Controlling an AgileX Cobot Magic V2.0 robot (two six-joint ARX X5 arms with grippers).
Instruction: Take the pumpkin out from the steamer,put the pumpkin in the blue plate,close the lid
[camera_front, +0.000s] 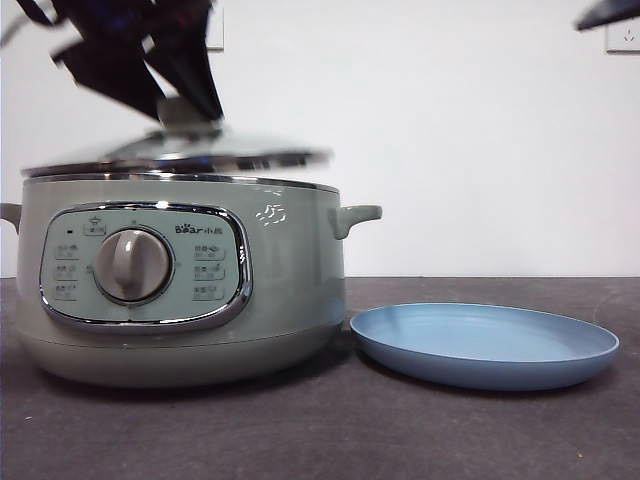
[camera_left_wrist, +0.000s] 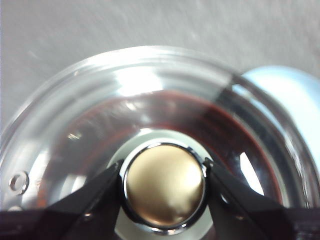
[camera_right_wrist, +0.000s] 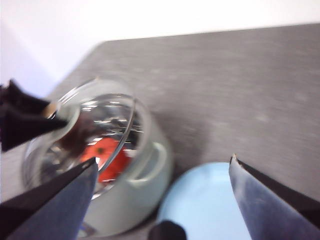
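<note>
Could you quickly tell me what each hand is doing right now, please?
Left hand: closed on the knob of the lid.
Right hand: open, holding nothing, above the blue plate.

Wall (camera_front: 480, 140): plain white, evenly lit, running behind the whole bench.
Sockets: one white outlet (camera_front: 622, 36) at the upper right of the wall, another plate (camera_front: 214, 28) at the upper left, partly hidden.
Bench (camera_front: 460, 430): dark grey, matte, faintly speckled; its far edge meets the wall.
</note>
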